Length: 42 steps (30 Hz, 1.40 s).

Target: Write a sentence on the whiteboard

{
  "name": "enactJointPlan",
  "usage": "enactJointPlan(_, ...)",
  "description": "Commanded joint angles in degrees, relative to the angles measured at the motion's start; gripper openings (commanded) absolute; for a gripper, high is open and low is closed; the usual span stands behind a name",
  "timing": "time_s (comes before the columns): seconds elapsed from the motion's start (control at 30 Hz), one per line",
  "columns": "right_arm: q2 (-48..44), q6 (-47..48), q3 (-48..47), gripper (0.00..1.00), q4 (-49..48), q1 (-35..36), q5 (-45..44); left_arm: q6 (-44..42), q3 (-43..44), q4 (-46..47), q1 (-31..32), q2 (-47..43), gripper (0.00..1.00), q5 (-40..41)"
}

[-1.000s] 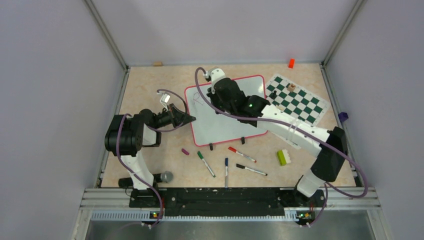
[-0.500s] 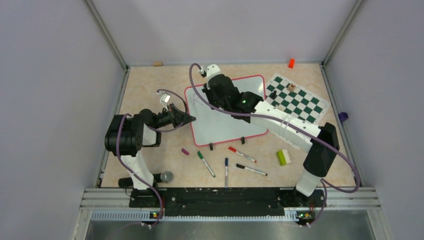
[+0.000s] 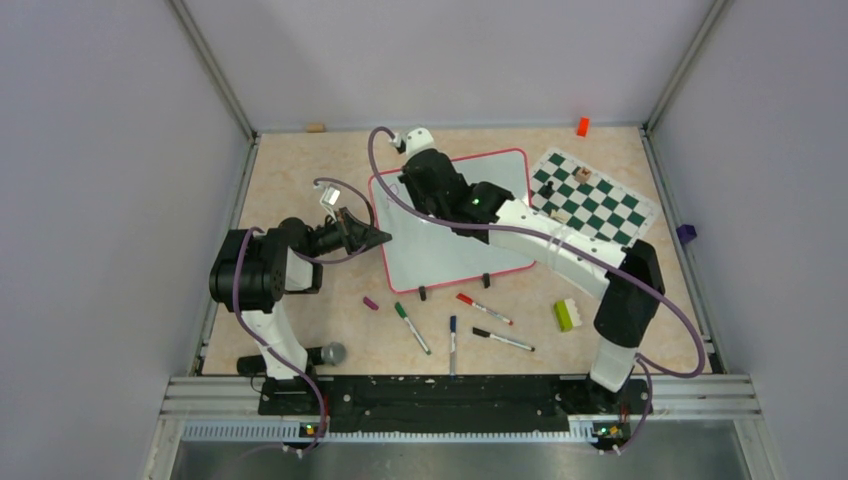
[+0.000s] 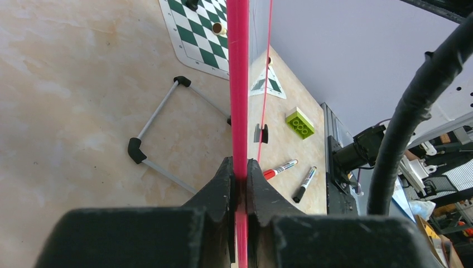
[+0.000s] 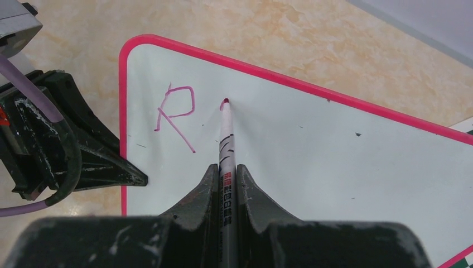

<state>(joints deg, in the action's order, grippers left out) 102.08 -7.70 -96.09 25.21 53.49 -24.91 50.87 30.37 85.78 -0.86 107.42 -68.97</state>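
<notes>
The whiteboard (image 3: 450, 255) sits propped in the middle of the surface (image 3: 300, 180), between the two arms and just beside the chess mat (image 3: 590, 200). The left claw (image 3: 378, 237) is clamped on its left rim. The right claw (image 3: 410, 178) is closed around a marker (image 5: 227, 139) and hangs over the upper left corner of the board.

I judge that the task is only at its beginning. Of the sentence, one letter is there, a pink-purple R (image 5: 175, 111) close to the corner. The tip of the marker touches the board just to the right of this letter, so I think the second letter is being started. Nearly all the words are left to write, and the rest of the board is blank.

The top view gives the whole layout and four spare markers (image 3: 484, 308) lying near the front edge, but the writing shows only small there. The right wrist view best shows the R and the tip on the board. The left wrist view alone shows the red rim (image 4: 239, 84) edge-on, pinched between the fingers (image 4: 220, 184), and a thin wire stand (image 4: 162, 128) behind the board.
</notes>
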Motion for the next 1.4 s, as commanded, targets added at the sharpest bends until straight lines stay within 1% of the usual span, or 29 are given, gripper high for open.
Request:
enactJointPlan(0.0, -4.3, 0.3, 1.1, 0.0, -2.7, -0.8, 0.9, -2.8, 0.0, 7.0, 0.6, -0.4, 0.0, -1.8)
enactJointPlan(0.2, -9.4, 0.0, 4.2, 0.0, -4.0, -0.8, 6.0, -2.8, 0.0, 7.0, 0.6, -0.4, 0.0, -1.7)
enactJointPlan(0.33, -10.5, -0.2, 6.0, 0.0, -3.6, -0.8, 6.6, -2.9, 0.0, 7.0, 0.6, -0.5, 0.0, -1.8)
enactJointPlan(0.57, -8.3, -0.8, 6.4, 0.0, -2.4, -0.8, 6.8, -2.9, 0.0, 7.0, 0.6, -0.5, 0.0, -1.8)
enactJointPlan(1.0, -3.0, -0.7, 5.8, 0.0, -2.5, -0.8, 4.0, -2.9, 0.0, 7.0, 0.6, -0.5, 0.0, -1.7)
enactJointPlan(1.2, -3.5, -0.6, 7.1, 0.0, -2.4, -0.8, 3.8, -2.9, 0.0, 7.0, 0.6, -0.4, 0.0, -1.7)
enactJointPlan(1.37, -5.1, -1.4, 10.2, 0.0, -2.4, -0.8, 4.7, -2.9, -0.1, 7.0, 0.6, -0.5, 0.0, -1.7)
